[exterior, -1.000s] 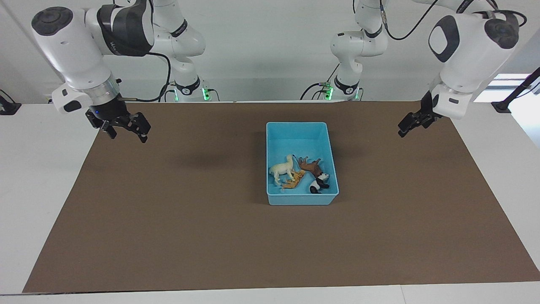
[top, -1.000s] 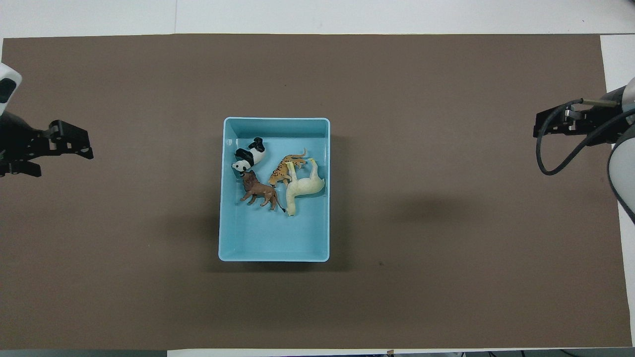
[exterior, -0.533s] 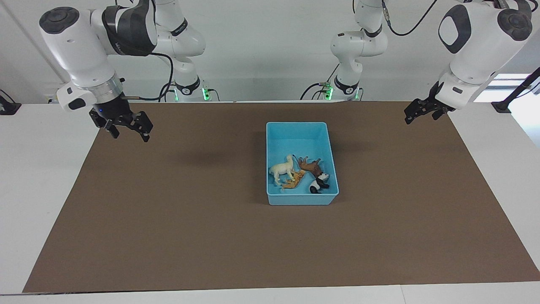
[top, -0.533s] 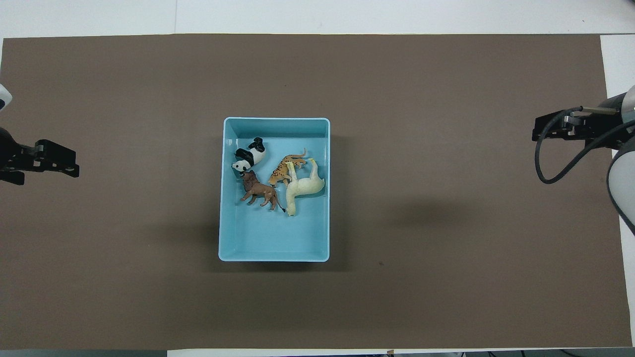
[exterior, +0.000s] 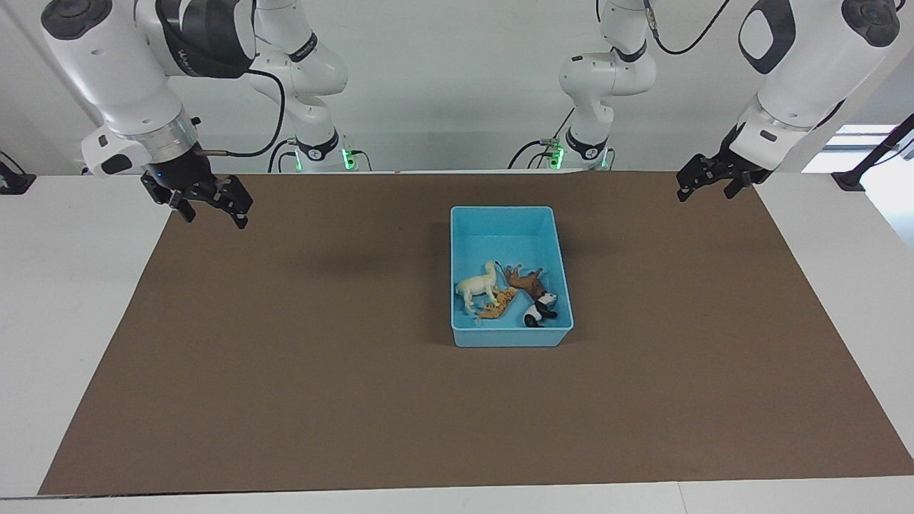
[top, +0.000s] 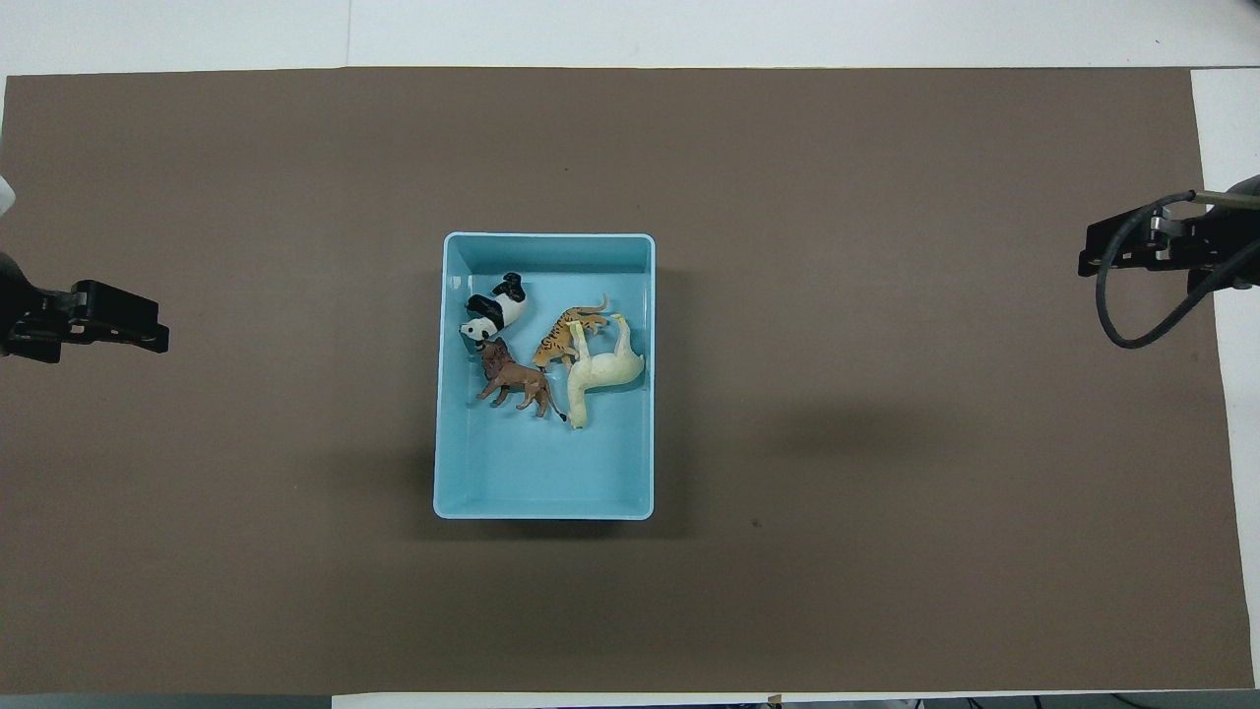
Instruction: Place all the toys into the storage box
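Note:
The light blue storage box (exterior: 503, 209) (top: 546, 237) sits mid-table on the brown mat. All the toys lie inside it, bunched in the half farther from the robots: a cream-white alpaca (exterior: 477, 285) (top: 602, 374), an orange tiger (exterior: 498, 305) (top: 566, 335), a brown lion (exterior: 527, 280) (top: 512, 379) and a panda (exterior: 543, 308) (top: 497, 310). My right gripper (exterior: 216, 218) (top: 1088, 261) hangs open and empty over the mat's edge at the right arm's end. My left gripper (exterior: 703, 194) (top: 148, 330) hangs open and empty over the mat's edge at the left arm's end.
A brown mat (exterior: 321, 371) covers most of the white table (exterior: 71, 285). The arms' bases (exterior: 318, 153) stand at the robots' edge of the table.
My left gripper has risen and drawn back toward its own end of the table. The toys and the box have not moved.

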{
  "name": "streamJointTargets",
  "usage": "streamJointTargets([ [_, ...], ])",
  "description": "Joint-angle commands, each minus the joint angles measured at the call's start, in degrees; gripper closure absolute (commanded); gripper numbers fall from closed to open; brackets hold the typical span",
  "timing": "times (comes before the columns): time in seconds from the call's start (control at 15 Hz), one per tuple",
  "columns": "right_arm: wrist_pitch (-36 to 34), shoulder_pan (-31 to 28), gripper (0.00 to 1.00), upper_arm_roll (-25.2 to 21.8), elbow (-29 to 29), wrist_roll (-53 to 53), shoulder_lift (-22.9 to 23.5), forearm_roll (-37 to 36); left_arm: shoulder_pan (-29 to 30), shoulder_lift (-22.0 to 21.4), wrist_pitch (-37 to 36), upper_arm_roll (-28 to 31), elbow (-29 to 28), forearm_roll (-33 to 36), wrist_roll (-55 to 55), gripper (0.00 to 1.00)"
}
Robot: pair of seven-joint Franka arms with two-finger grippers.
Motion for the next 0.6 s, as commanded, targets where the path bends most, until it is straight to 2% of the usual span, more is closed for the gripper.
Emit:
streamJointTargets([
  [0.0, -1.2, -1.5, 0.00, 0.6, 1.3, -5.1, 1.0, 0.5, -1.3, -1.2, 0.6, 1.1, -1.5, -0.5, 1.0, 0.00],
  [0.27, -3.2, -2.7, 0.00, 0.6, 0.9, -13.4, 0.3, 0.4, -0.2, -0.4, 0.7, 0.5, -0.6, 0.8, 1.5, 0.00],
  [0.53, -4.2, -2.7, 0.00, 0.5, 0.9, -13.9, 0.2, 0.4, 0.1, -0.3, 0.8, 0.3, 0.3, 1.2, 1.5, 0.00],
])
